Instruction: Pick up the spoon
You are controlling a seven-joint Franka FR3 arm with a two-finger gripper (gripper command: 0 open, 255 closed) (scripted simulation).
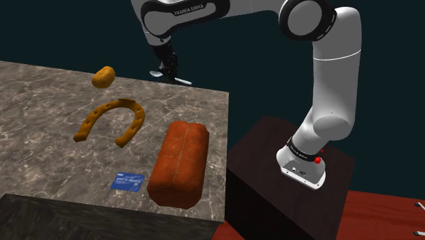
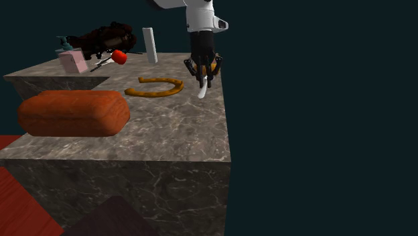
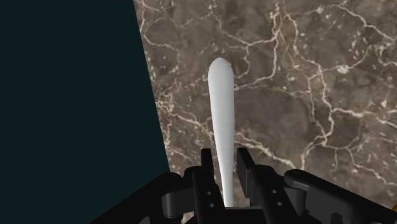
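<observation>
Claw [image 3: 224, 160] clamped on white spoon [image 3: 220, 108] near worktop [image 3: 318, 95] edge; advise a slow, straight vertical lift with firm grip, as the thin handle may slip.

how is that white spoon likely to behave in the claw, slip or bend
The spoon juts out straight from the claw, so it is probably stiff, not floppy. It looks smooth and is clasped only near its middle, so it may pivot or slip. Being slim, it is likely light.
</observation>
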